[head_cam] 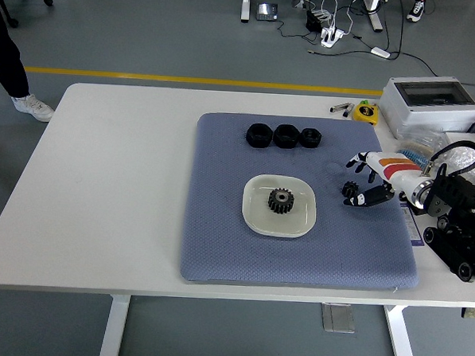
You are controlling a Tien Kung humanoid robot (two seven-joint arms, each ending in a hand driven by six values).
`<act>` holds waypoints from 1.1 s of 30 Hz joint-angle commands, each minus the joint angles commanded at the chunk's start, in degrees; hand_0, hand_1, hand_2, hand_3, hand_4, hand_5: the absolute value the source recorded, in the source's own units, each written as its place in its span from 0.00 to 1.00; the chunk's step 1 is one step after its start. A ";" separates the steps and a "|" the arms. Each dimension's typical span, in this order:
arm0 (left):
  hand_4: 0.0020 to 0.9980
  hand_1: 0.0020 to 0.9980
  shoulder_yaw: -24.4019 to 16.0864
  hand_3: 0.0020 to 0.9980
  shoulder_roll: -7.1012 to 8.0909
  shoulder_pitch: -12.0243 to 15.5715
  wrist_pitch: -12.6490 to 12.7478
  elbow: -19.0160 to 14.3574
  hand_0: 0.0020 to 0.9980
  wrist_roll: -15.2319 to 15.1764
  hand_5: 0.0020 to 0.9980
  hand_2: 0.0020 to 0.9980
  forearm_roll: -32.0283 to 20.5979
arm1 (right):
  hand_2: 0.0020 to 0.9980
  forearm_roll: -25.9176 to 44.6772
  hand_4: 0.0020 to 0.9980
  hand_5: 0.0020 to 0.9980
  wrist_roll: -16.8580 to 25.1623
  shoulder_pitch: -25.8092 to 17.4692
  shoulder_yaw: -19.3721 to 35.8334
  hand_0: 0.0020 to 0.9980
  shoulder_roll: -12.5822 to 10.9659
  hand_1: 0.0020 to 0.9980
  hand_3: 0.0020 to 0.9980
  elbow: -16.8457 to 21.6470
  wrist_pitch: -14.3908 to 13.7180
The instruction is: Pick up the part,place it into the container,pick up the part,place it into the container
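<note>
Already one gear lies flat in the dish, bore pointing up, so it has no long axis along the pad to speak of. Beyond the dish at the pad's far side sit three black parts in a row running left to right, also lying flat, but I judge the next pick is the small gear at the right hand's fingertips. Right of the dish, the right hand hovers over the pad with fingers partly closed around the small black gear.
</note>
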 joint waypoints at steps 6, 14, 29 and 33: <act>0.69 0.73 0.05 0.67 0.01 -0.13 0.04 -0.04 0.71 0.02 0.67 0.76 0.00 | 0.54 3.87 1.00 0.38 -0.66 -0.06 -1.63 0.21 1.26 0.35 0.60 -1.15 -3.30; 0.69 0.73 0.15 0.67 0.05 -0.23 0.09 -0.08 0.71 0.11 0.67 0.76 -0.16 | 0.46 7.00 1.00 0.39 -1.16 0.08 -4.77 0.18 2.34 0.31 0.55 -3.19 -5.17; 0.69 0.73 -0.11 0.67 0.02 -0.39 0.08 -0.15 0.71 0.28 0.67 0.76 0.37 | 0.44 13.67 0.94 0.39 -1.65 0.02 -8.73 0.15 3.31 0.28 0.53 -5.74 -7.53; 0.69 0.73 -0.60 0.66 -0.11 -0.37 0.15 -0.08 0.71 0.38 0.67 0.76 0.82 | 0.38 15.26 0.92 0.42 -1.32 0.13 -10.09 0.10 3.83 0.22 0.53 -6.80 -8.70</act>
